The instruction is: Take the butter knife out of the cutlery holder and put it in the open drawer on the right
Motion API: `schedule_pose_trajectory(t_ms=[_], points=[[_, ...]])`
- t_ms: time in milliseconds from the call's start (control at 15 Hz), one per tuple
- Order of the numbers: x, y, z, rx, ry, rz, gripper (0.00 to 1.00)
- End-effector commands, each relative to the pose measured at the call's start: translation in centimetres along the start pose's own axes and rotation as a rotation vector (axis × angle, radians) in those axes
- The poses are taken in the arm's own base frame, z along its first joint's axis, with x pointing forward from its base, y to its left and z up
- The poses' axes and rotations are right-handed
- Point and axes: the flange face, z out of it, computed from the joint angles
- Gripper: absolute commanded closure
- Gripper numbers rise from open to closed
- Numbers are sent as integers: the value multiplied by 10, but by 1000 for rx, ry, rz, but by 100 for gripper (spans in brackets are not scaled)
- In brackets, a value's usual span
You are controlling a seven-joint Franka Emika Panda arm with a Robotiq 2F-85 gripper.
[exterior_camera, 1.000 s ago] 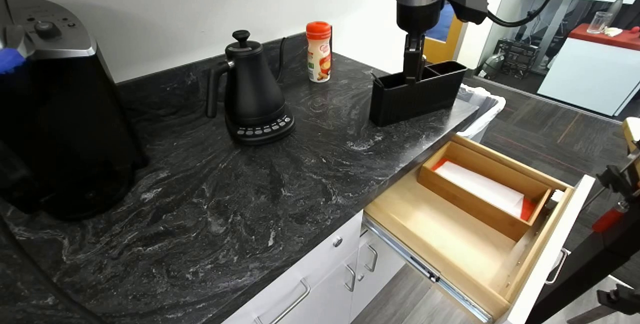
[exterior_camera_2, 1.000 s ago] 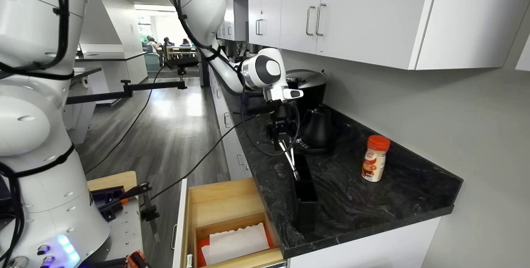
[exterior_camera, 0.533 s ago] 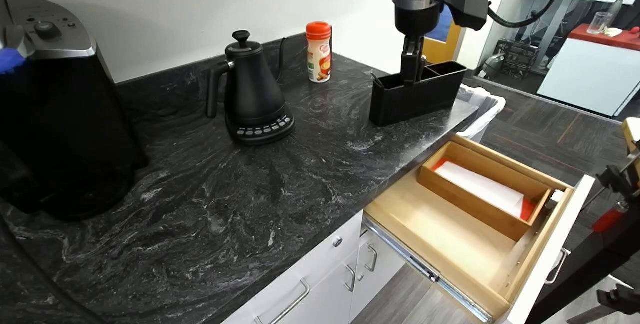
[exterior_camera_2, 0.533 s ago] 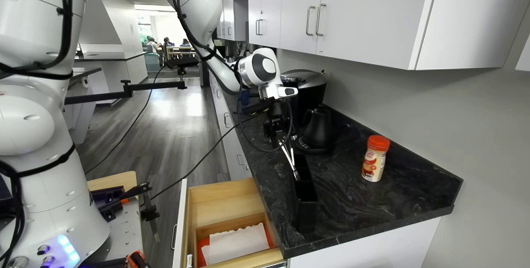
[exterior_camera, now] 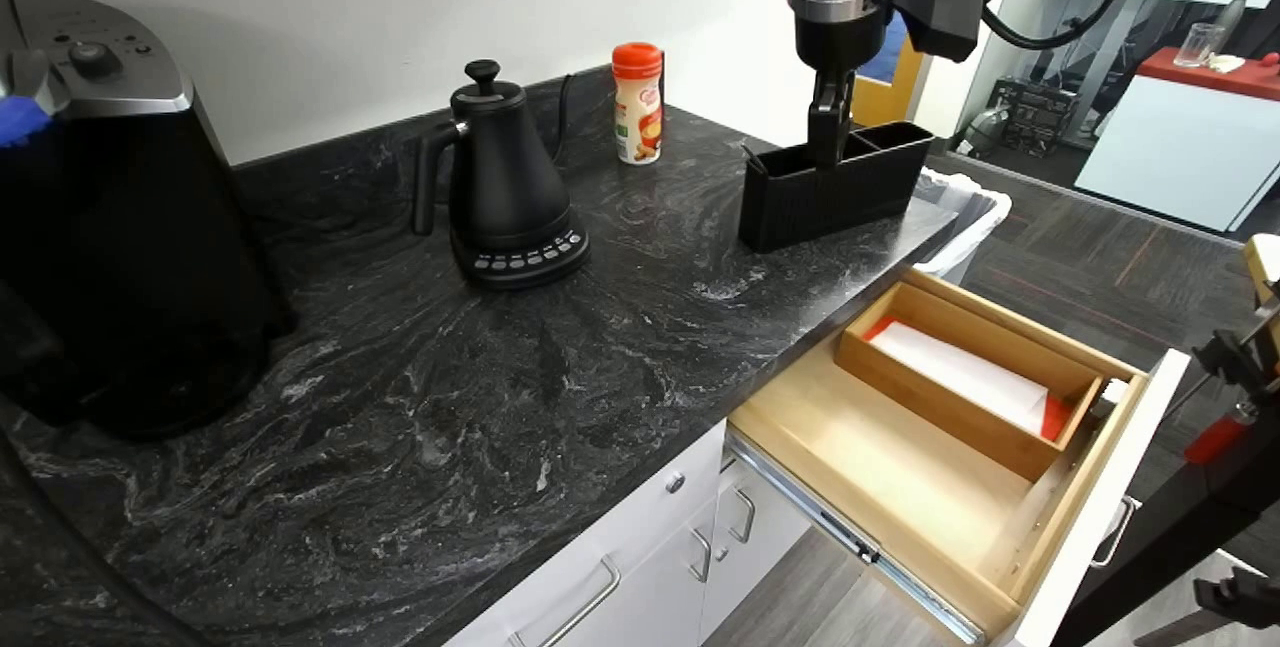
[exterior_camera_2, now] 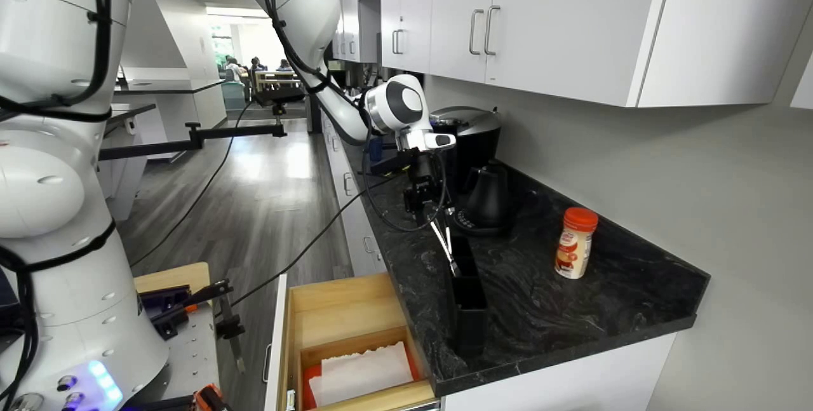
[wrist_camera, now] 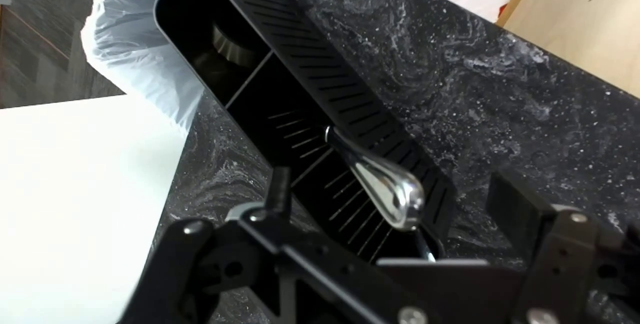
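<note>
The cutlery holder (exterior_camera: 840,192) is a long black box on the counter, also in an exterior view (exterior_camera_2: 470,316) and the wrist view (wrist_camera: 320,63). Silvery utensils (exterior_camera_2: 444,246) lean out of it. In the wrist view a shiny handle (wrist_camera: 390,189) leans over the end compartment; a second thin piece (wrist_camera: 424,246) shows below it. Their lower ends are hidden, so I cannot tell which is the butter knife. My gripper (wrist_camera: 397,196) is open, its fingers apart on either side of the handle; it also shows in both exterior views (exterior_camera: 827,142) (exterior_camera_2: 429,208). The open drawer (exterior_camera: 910,437) is below the counter edge.
The drawer holds a wooden divider tray (exterior_camera: 940,412) with white paper. A black kettle (exterior_camera: 510,177) and a creamer bottle (exterior_camera: 638,107) stand on the counter (exterior_camera: 480,407). A lined bin (wrist_camera: 145,38) is beside the counter's end. A cable (exterior_camera_2: 317,233) hangs near the arm.
My gripper has shifted slightly away from the holder's far end in an exterior view, then nearly stopped. It stays open. The holder, utensils and drawer have not moved.
</note>
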Motion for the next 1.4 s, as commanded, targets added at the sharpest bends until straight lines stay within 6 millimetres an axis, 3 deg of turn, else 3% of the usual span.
schedule_pose_trajectory(t_ms=[0, 667, 800, 1333], points=[[-11, 2, -8, -26, 1, -5, 26], [-11, -5, -11, -33, -3, -15, 92], [-11, -4, -11, -50, -17, -25, 95], [-10, 9, -11, -129, -67, -62, 92]])
